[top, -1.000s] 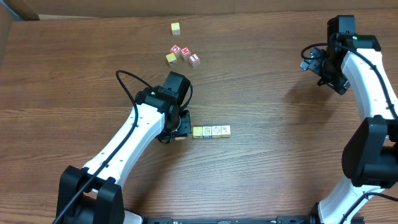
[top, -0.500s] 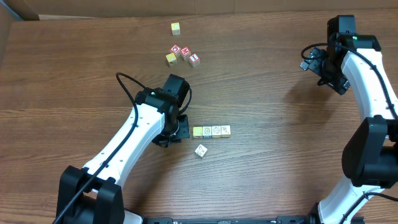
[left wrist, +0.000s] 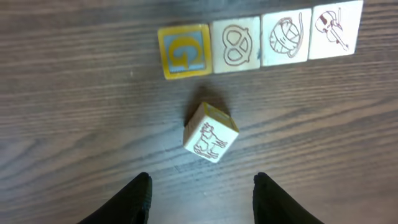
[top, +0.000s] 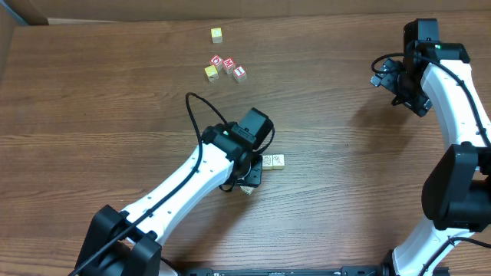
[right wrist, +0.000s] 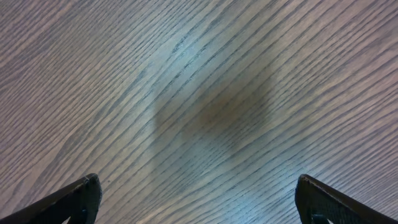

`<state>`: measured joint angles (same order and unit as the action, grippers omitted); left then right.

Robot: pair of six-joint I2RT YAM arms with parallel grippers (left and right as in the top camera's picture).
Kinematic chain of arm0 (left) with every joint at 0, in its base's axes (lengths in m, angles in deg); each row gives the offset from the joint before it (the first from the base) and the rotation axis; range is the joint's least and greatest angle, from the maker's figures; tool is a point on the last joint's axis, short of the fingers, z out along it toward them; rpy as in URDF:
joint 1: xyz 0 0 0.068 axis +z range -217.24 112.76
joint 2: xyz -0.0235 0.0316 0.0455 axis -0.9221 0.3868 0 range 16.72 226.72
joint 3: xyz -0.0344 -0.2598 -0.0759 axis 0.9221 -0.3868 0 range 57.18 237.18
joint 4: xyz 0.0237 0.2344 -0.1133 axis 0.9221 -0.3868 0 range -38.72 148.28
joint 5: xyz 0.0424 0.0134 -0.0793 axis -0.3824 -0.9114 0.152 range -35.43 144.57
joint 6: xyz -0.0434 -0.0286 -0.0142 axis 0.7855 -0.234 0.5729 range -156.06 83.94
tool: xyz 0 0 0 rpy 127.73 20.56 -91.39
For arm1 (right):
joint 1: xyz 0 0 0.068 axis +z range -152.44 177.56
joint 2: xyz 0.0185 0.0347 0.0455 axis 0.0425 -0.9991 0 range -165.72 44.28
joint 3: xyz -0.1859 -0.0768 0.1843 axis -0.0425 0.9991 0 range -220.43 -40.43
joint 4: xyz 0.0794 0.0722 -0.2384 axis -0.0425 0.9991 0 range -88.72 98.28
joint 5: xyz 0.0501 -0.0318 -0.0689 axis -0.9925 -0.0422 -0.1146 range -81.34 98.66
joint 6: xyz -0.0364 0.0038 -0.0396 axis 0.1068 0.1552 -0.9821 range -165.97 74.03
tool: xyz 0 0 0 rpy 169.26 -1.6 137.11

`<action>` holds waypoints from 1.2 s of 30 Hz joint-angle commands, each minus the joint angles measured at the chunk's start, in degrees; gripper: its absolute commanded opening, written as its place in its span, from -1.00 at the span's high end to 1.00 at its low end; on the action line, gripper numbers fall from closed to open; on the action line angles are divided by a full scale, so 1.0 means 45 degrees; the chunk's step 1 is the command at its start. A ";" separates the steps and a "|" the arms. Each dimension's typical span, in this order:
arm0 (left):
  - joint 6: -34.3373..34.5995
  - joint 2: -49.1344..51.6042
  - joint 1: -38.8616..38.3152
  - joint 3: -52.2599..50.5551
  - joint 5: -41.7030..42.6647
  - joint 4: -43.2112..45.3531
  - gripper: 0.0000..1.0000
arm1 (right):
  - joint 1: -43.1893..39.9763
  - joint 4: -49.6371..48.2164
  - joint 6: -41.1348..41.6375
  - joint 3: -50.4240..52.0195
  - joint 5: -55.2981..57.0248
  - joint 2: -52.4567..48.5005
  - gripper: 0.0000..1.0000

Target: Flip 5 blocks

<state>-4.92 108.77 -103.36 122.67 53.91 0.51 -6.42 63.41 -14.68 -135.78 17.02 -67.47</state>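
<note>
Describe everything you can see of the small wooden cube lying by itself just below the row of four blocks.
The lone small wooden cube is pale cream. Its facing side carries a brown line drawing of a four-legged animal, and a yellow-trimmed face shows along its upper edge. It rests on the brown wood-grain table, turned askew to the row of four blocks and apart from it. Nothing touches it; the open left gripper hovers short of it.

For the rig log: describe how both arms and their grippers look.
The left arm and right arm have white tubular links and black joints. A thin black cable loops over the left one. The left gripper and right gripper have black fingers.
</note>
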 commanded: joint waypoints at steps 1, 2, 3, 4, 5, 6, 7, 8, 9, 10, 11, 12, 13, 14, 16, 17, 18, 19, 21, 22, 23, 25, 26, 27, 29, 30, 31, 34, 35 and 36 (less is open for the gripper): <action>-0.0695 0.0029 -0.0199 -0.0146 -0.0840 0.0223 0.09 | 0.0000 -0.0073 -0.0058 -0.0141 0.0136 0.0233 -1.00; -0.1025 0.0117 -0.0233 -0.0146 -0.0661 0.0316 0.10 | 0.0000 -0.0073 -0.0058 -0.0141 0.0136 0.0233 -1.00; -0.1292 0.0214 -0.0253 -0.0146 -0.0476 0.0408 0.11 | 0.0000 -0.0073 -0.0058 -0.0141 0.0136 0.0233 -1.00; -0.1579 0.0350 -0.0272 -0.0146 -0.0233 0.0510 0.11 | 0.0000 -0.0073 -0.0058 -0.0141 0.0136 0.0233 -1.00; -0.1826 0.0544 -0.0301 -0.0146 -0.0010 0.0597 0.10 | 0.0000 -0.0073 -0.0058 -0.0136 0.0136 0.0233 -1.00; -0.1996 0.0748 -0.0325 -0.0146 0.0136 0.0680 0.10 | 0.0000 -0.0073 -0.0058 -0.0141 0.0136 0.0233 -1.00; -0.2055 0.0942 -0.0340 -0.0146 0.0151 0.0695 0.12 | 0.0000 -0.0073 -0.0058 -0.0141 0.0136 0.0233 -1.00; -0.2079 0.1161 -0.0335 -0.0146 0.0107 0.0665 0.17 | 0.0000 -0.0073 -0.0058 -0.0141 0.0136 0.0233 -1.00; -0.2074 0.1355 -0.0335 -0.0146 0.0058 0.0656 0.21 | 0.0000 -0.0073 -0.0058 -0.0136 0.0136 0.0233 -1.00; -0.2074 0.1564 -0.0335 -0.0146 0.0063 0.0651 0.25 | 0.0000 -0.0073 -0.0058 -0.0136 0.0136 0.0233 -1.00; -0.2074 0.1719 -0.0335 -0.0146 0.0068 0.0656 0.26 | 0.0000 -0.0073 -0.0058 -0.0136 0.0136 0.0233 -1.00; -0.2079 0.1885 -0.0335 -0.0146 0.0068 0.0665 0.27 | 0.0000 -0.0073 -0.0058 -0.0136 0.0136 0.0233 -1.00; -0.2079 0.2021 -0.0340 -0.0146 0.0063 0.0675 0.27 | 0.0000 -0.0073 -0.0058 -0.0136 0.0136 0.0233 -1.00; -0.2079 0.2132 -0.0340 -0.0146 0.0063 0.0685 0.28 | 0.0000 -0.0073 -0.0058 -0.0136 0.0136 0.0233 -1.00; -0.2074 0.2322 -0.0340 -0.0146 0.0078 0.0680 0.28 | 0.0000 -0.0073 -0.0058 -0.0141 0.0136 0.0233 -1.00; -0.2079 0.2395 -0.0340 -0.0146 0.0112 0.0675 0.29 | 0.0000 -0.0073 -0.0058 -0.0141 0.0136 0.0233 -1.00; -0.2079 0.2467 -0.0340 -0.0146 0.0146 0.0685 0.29 | 0.0000 -0.0073 -0.0058 -0.0136 0.0136 0.0233 -1.00; -0.2079 0.2535 -0.0340 -0.0146 0.0214 0.0690 0.29 | 0.0000 -0.0068 -0.0058 -0.0141 0.0141 0.0233 -1.00; -0.2351 0.2618 -0.0345 -0.0146 0.0432 0.0719 0.29 | 0.0000 -0.0073 -0.0058 -0.0136 0.0136 0.0233 -1.00; -0.2458 0.2623 -0.0345 -0.0146 0.0491 0.0719 0.28 | 0.0000 -0.0073 -0.0058 -0.0141 0.0136 0.0233 -1.00; -0.2467 0.2618 -0.0345 -0.0146 0.0486 0.0719 0.28 | 0.0000 -0.0073 -0.0058 -0.0141 0.0136 0.0233 -1.00; -0.2599 0.2618 -0.0345 -0.0146 0.0486 0.0719 0.27 | 0.0000 -0.0073 -0.0058 -0.0141 0.0136 0.0233 -1.00; -0.2603 0.2618 -0.0340 -0.0146 0.0486 0.0709 0.27 | 0.0000 -0.0073 -0.0058 -0.0141 0.0136 0.0233 -1.00; -0.2647 0.2618 -0.0340 -0.0146 0.0486 0.0699 0.27 | 0.0000 -0.0073 -0.0058 -0.0136 0.0136 0.0233 -1.00; -0.2647 0.2618 -0.0340 -0.0146 0.0476 0.0670 0.27 | 0.0000 -0.0073 -0.0058 -0.0141 0.0136 0.0233 -1.00; -0.2647 0.2618 -0.0340 -0.0146 0.0481 0.0661 0.27 | 0.0000 -0.0073 -0.0058 -0.0141 0.0136 0.0233 -1.00; -0.2647 0.2618 -0.0340 -0.0146 0.0481 0.0661 0.26 | 0.0000 -0.0073 -0.0058 -0.0136 0.0136 0.0233 -1.00; -0.2637 0.2618 -0.0340 -0.0146 0.0491 0.0661 0.26 | 0.0000 -0.0073 -0.0058 -0.0141 0.0136 0.0233 -1.00; -0.2637 0.2618 -0.0340 -0.0146 0.0495 0.0631 0.26 | 0.0000 -0.0073 -0.0058 -0.0141 0.0136 0.0233 -1.00; -0.2637 0.2618 -0.0340 -0.0146 0.0491 0.0573 0.26 | 0.0000 -0.0073 -0.0058 -0.0136 0.0136 0.0233 -1.00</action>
<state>-15.32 119.79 -104.76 122.37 56.05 3.59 -6.42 63.43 -14.73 -135.78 17.02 -67.47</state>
